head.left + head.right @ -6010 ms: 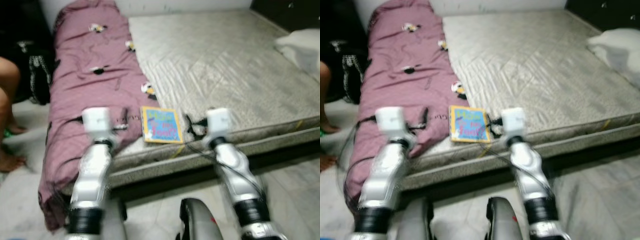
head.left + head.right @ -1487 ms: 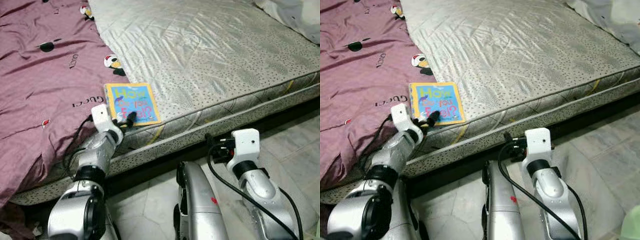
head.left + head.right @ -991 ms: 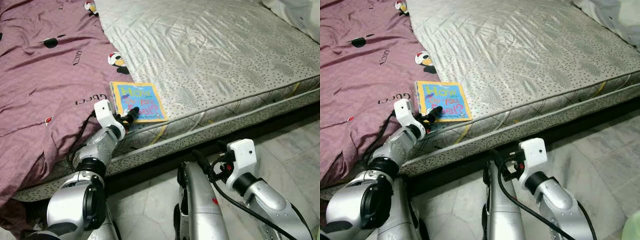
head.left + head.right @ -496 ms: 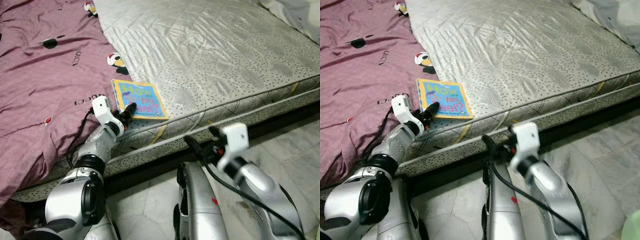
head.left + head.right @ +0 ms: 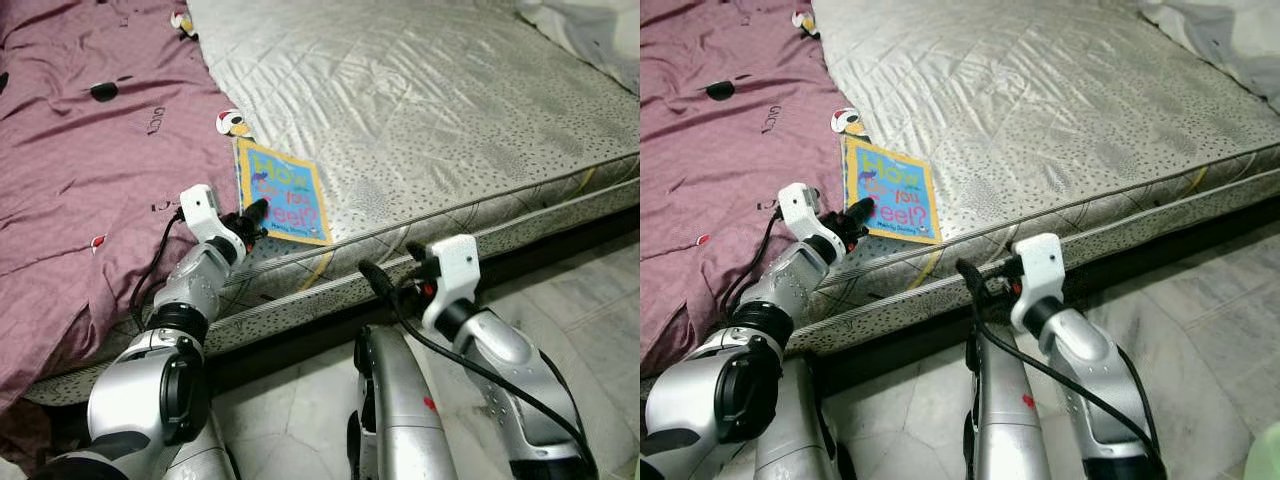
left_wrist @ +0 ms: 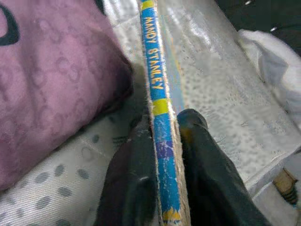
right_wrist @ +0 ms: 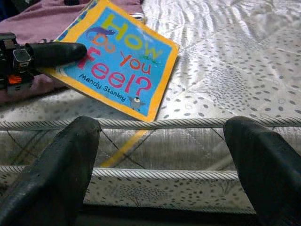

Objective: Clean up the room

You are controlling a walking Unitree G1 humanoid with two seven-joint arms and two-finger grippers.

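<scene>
- The left gripper (image 5: 254,214) is clamped on the near corner of the book (image 5: 286,192); in the left wrist view one black finger (image 6: 134,183) sits on each side of the blue spine.
- Where the fingertips meet the cover is too small to make out in the head views.
- The book, blue with a yellow border, lies at the front edge of the mattress (image 5: 440,110), its far edge beside the maroon blanket (image 5: 90,150). Its near corner is tipped up off the mattress.
- Lettering on the cover reads "How Do you Feel?" in the right wrist view; the left edge of the cover is partly covered by the left finger there.
- The right gripper (image 5: 980,280) hangs in front of the mattress side, well apart from the book, fingers spread wide with nothing between them.
- The blanket runs out of view at the left edge, and its lower end drops behind the robot's left arm.
- A pale pillow (image 5: 590,25) at the far right corner is cut off by the frame.
</scene>
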